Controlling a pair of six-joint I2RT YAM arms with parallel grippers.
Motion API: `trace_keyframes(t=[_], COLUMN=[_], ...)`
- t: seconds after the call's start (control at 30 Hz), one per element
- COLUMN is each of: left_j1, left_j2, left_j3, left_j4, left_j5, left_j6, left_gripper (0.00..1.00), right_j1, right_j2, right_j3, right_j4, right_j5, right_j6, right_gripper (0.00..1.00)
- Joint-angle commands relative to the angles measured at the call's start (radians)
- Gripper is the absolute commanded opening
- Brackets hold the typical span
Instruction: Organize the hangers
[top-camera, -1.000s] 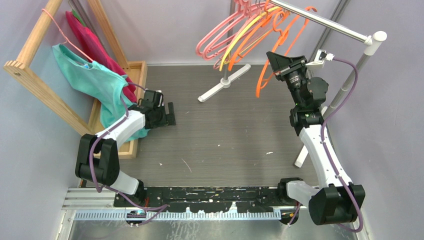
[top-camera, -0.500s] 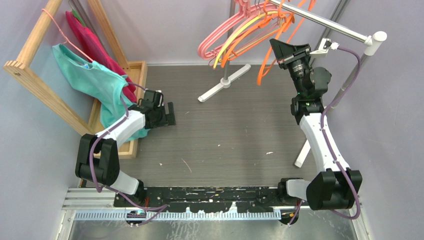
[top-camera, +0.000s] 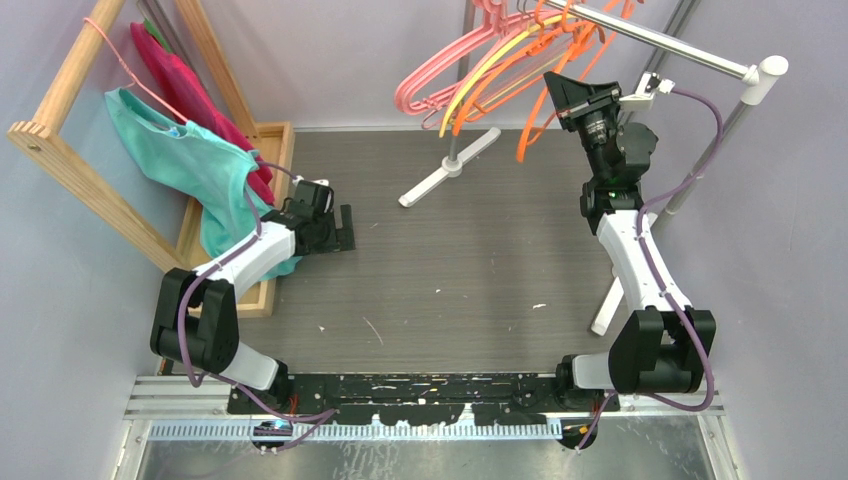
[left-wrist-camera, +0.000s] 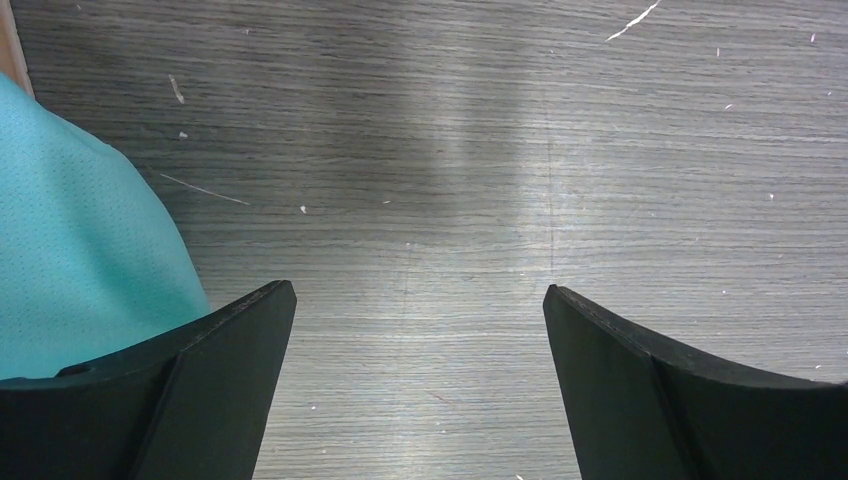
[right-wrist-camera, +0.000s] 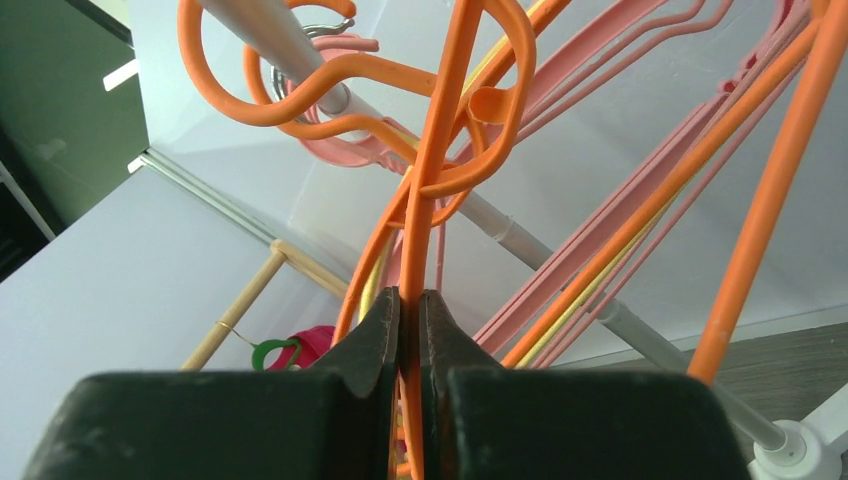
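Pink (top-camera: 430, 75), yellow (top-camera: 482, 68) and orange hangers hang bunched on a metal rail (top-camera: 660, 42) at the top of the overhead view. My right gripper (top-camera: 556, 88) is raised just under the rail. In the right wrist view it (right-wrist-camera: 410, 300) is shut on the thin stem of an orange hanger (right-wrist-camera: 432, 170), whose looped neck rises beside the rail (right-wrist-camera: 270, 40). I cannot tell whether its hook rests on the rail. My left gripper (top-camera: 340, 232) is low over the table, open and holding nothing (left-wrist-camera: 420, 300).
A wooden rack (top-camera: 60, 120) at the left carries teal cloth (top-camera: 190, 160) and red cloth (top-camera: 185, 85) over a wooden tray (top-camera: 270, 140). Teal cloth (left-wrist-camera: 70, 250) lies beside my left finger. The rail stand's white foot (top-camera: 450, 165) and right pole (top-camera: 700, 170) stand nearby.
My right gripper has moved back toward the rail, carrying the orange hanger with it. The rail and hung hangers have shifted slightly. The left arm has barely moved.
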Motion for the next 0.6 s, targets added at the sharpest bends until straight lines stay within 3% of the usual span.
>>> trace_keyframes(t=[0.0, 0.1, 0.2, 0.43, 0.57], left_j1=[-0.012, -0.015, -0.018, -0.021, -0.027], left_j2=[-0.033, -0.025, -0.025, -0.052, -0.045], left_j3=[-0.003, 0.0, 0.002, -0.006, -0.014], left_j4=[0.029, 0.028, 0.024, 0.039, 0.049], left_j5=[-0.031, -0.033, -0.041, -0.066, -0.091], left_j6=[0.015, 0.015, 0.016, 0.019, 0.015], left_gripper=[0.98, 0.98, 0.98, 0.98, 0.98], right_j1=[-0.011, -0.016, -0.019, -0.017, -0.018], right_j2=[-0.008, -0.008, 0.002, -0.061, -0.144], right_j3=[-0.021, -0.062, -0.087, -0.12, -0.172], right_j4=[0.047, 0.044, 0.049, -0.016, -0.11], right_j5=[0.031, 0.043, 0.036, 0.032, 0.062], right_j6=[0.027, 0.036, 0.043, -0.038, -0.13], right_gripper=[0.01, 0.09, 0.25, 0.98, 1.0])
